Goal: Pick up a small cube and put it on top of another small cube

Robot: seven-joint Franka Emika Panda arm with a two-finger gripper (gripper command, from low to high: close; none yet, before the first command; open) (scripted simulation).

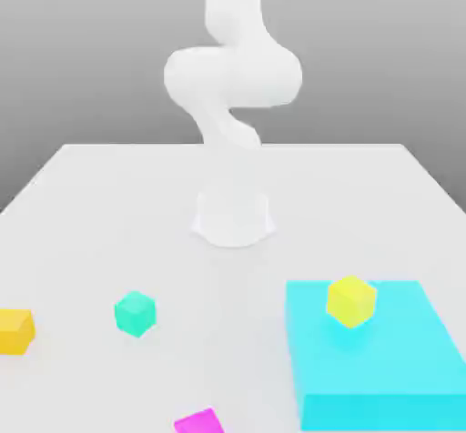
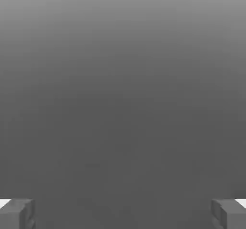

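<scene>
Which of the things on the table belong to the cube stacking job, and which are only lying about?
For the job: amber cube; open gripper.
Maybe the base: teal cube, lemon cube.
Lying about: cyan slab, magenta block.

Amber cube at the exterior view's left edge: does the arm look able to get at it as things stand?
Probably yes. The amber cube sits alone on the table, apart from the teal cube, nothing on top. The gripper is open and holds nothing.
</scene>
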